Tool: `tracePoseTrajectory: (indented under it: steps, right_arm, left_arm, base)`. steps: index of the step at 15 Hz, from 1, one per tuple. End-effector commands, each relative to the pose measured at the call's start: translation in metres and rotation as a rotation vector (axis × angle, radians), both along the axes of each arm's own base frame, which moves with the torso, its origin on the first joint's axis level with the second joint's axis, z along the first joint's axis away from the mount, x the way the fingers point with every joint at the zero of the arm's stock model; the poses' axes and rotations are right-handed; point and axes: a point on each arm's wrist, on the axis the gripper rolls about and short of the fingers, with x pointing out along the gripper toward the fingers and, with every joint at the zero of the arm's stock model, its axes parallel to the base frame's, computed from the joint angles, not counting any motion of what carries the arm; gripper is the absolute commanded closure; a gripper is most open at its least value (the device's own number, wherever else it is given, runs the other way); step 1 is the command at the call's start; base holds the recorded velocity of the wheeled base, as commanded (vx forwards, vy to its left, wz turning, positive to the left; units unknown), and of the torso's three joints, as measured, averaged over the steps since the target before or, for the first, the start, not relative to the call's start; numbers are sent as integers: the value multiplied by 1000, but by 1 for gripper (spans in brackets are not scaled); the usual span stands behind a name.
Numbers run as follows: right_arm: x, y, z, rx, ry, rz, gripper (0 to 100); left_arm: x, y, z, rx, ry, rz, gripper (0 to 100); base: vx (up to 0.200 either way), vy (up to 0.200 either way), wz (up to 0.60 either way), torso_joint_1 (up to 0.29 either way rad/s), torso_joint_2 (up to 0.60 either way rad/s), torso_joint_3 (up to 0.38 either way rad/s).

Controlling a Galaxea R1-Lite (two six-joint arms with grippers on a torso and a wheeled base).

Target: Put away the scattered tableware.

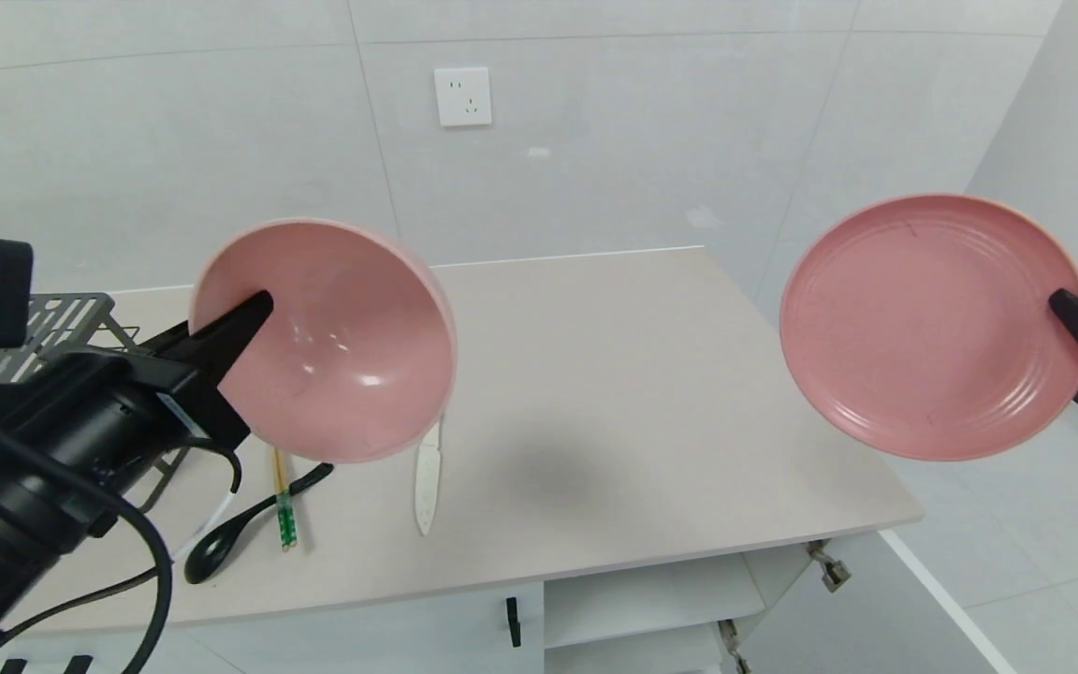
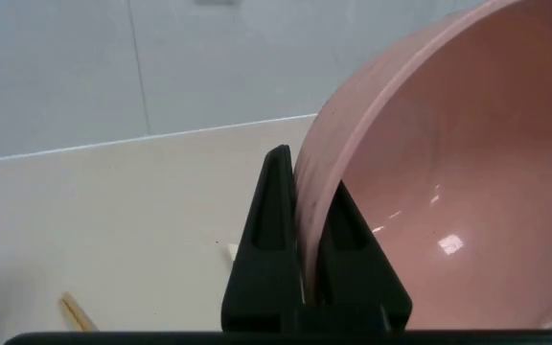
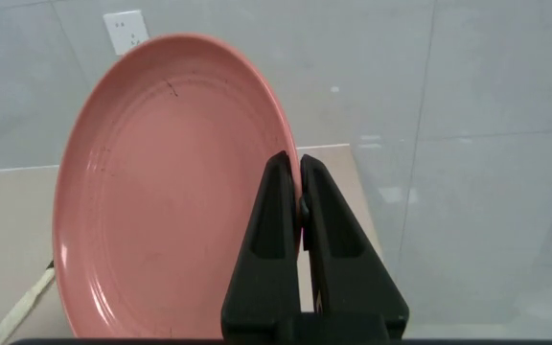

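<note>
At frame left, the left pincer (image 1: 261, 304) was clamped shut on the rim of a smooth, glossy pink bowl (image 1: 352, 356), tilted above the pale matte tabletop (image 1: 614, 393). At right, the right pincer (image 1: 1058, 301) gripped a ridged pink plate (image 1: 923, 328) by the tabletop's edge. Lower left, a white knife (image 1: 427, 482) and chopsticks (image 1: 284, 510) lay partly hidden behind the bowl.

A beige, smooth-topped rectangular counter (image 1: 614, 374) is set against a wall of large pale grey tiles (image 1: 689, 122). A white square wall socket (image 1: 462, 95) is mounted on that wall, above the counter's back edge. Below the counter's front edge, a white cabinet front (image 1: 361, 627) is fitted with 1 short black vertical handle (image 1: 513, 622). Just beside it an open white compartment (image 1: 651, 599) is seen, with a metal hinge (image 1: 827, 565) at its right. A pale tiled floor (image 1: 1044, 562) is seen past the counter's right end.
</note>
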Motion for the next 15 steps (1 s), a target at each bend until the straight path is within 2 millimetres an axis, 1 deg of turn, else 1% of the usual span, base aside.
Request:
tracePoseTrajectory:
  steps: [1, 2, 3, 4, 6, 8, 9, 11, 13, 15]
  right_arm:
    - [-4, 5, -5, -5, 18, 38, 100]
    - [-6, 11, -6, -7, 18, 81, 100]
    - [-7, 16, -7, -11, 23, 118, 100]
    - [-6, 16, -7, -22, 20, 112, 100]
    - [-6, 17, -6, -47, 8, 115, 100]
    - [-6, 17, -5, -58, 2, 112, 100]
    - [-6, 17, -6, -61, 3, 111, 100]
    - [-7, 17, -6, -61, 4, 113, 100]
    - [-6, 18, -6, -60, 6, 119, 100]
    - [-7, 19, -6, -60, 6, 124, 100]
  left_arm:
    - [-14, 9, 6, 17, -10, 18, 100]
    - [-12, 18, -3, 116, 48, 79, 100]
    - [-8, 30, -20, 244, 126, 141, 100]
    - [-9, 30, -23, 254, 124, 93, 100]
    - [-12, 29, -23, 251, 107, 32, 100]
    - [-11, 28, -23, 243, 113, 27, 100]
    - [-12, 27, -21, 208, 101, 13, 100]
    - [-20, 15, -17, 134, 55, -86, 100]
    - [-20, 11, -17, 89, 58, -117, 100]
    - [-17, 9, -19, 90, 65, -116, 100]
  base:
    - [0, 0, 0, 0, 0, 0]
    - [0, 0, 0, 0, 0, 0]
    - [0, 0, 0, 0, 0, 0]
    - [0, 0, 0, 0, 0, 0]
    - [0, 0, 0, 0, 0, 0]
    - [0, 0, 0, 0, 0, 0]
    - [0, 0, 0, 0, 0, 0]
    - [-200, 0, 0, 0, 2, 5]
    - [-200, 0, 0, 10, 0, 0]
    - [0, 0, 0, 0, 0, 0]
